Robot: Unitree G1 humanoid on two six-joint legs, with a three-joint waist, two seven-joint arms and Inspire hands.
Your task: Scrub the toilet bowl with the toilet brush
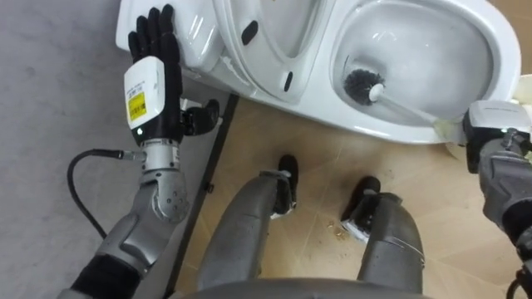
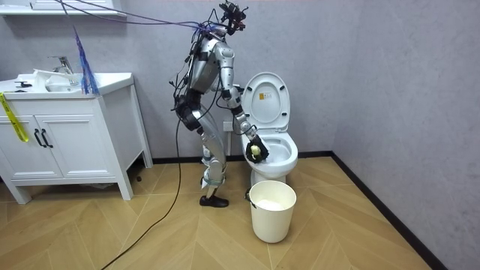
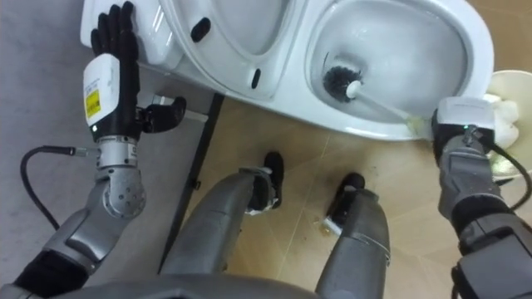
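The white toilet (image 1: 490,50) has its lid (image 1: 274,37) raised. Inside the bowl is the toilet brush, its black bristle head (image 1: 361,83) low against the near wall. A white handle (image 1: 407,106) runs from the head to the right, over the rim. My right hand (image 1: 492,124) is shut on the end of that handle at the bowl's right rim; I see its back. My left hand (image 1: 155,71) is open, with straight fingers lying on the corner of the tank (image 1: 195,41). In the room view I stand right beside the toilet (image 2: 274,154), bent toward it.
A white bucket (image 2: 271,210) with paper in it stands on the floor beside the bowl, at my right (image 3: 509,95). A dark skirting strip (image 1: 212,158) runs along the grey wall. Crumbs (image 1: 339,232) lie by my feet. A white vanity cabinet (image 2: 67,142) stands at the room view's left.
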